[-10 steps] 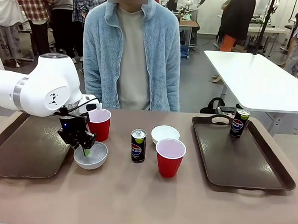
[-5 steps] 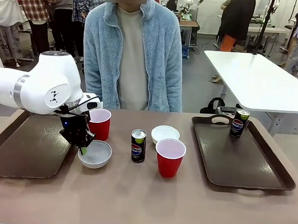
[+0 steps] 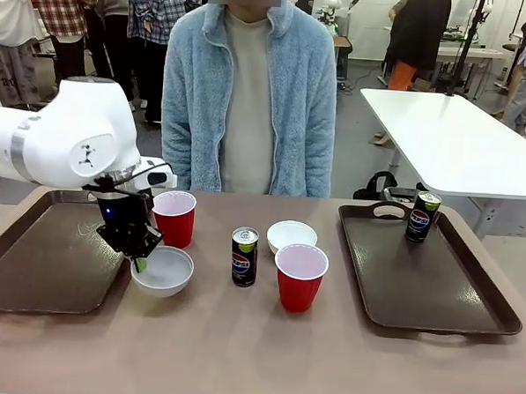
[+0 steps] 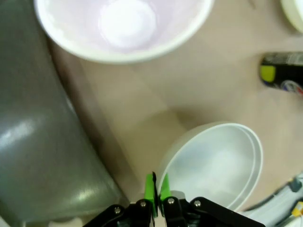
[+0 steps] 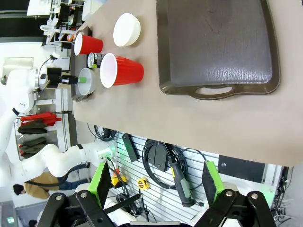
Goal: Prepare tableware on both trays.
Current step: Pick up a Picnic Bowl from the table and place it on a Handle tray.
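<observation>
Half hiding the left rim of a white bowl [image 3: 166, 273] while clamping it with the left gripper [image 3: 139, 263], pressing the green pads [image 4: 150, 189] together on the thin edge (lifted or resting, impossible to tell). Holding that bowl at the bare table top just beside the right rim of the left tray [image 3: 39, 256], in front of a red cup [image 3: 175, 217]. Seeing a Pepsi can [image 3: 244, 256], a second white bowl [image 3: 292, 236] and a second red cup [image 3: 300, 277] standing mid-table, between the two trays. Hanging the right gripper [image 5: 157, 184] clear of the table's edge, spreading its fingers wide apart, gripping nothing. Finding another Pepsi can [image 3: 422, 216] standing upright near the far end of the right tray [image 3: 434, 294].
</observation>
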`<action>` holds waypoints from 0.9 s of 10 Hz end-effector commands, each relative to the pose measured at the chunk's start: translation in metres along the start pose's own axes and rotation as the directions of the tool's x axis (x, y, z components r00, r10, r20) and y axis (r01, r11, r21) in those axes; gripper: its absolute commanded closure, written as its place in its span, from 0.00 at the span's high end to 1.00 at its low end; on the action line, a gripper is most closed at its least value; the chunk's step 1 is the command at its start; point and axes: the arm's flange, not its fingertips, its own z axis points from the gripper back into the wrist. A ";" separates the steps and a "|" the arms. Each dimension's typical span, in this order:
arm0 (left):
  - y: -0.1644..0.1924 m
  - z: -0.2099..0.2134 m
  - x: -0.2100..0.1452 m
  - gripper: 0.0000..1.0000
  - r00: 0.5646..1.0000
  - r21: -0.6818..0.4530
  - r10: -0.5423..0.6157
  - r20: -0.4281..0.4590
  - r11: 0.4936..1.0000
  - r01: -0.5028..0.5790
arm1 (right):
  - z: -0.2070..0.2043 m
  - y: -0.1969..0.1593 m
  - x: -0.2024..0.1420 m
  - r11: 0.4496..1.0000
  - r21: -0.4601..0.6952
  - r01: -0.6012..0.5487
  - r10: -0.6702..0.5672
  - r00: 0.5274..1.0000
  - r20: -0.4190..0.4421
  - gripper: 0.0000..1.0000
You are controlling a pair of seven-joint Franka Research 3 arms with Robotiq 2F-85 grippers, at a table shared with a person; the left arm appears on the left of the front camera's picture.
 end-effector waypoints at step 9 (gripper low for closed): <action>0.165 0.070 -0.079 0.00 0.972 0.050 0.199 0.124 0.977 -0.206 | 0.000 0.001 0.001 1.000 0.013 -0.009 0.009 1.000 -0.002 1.00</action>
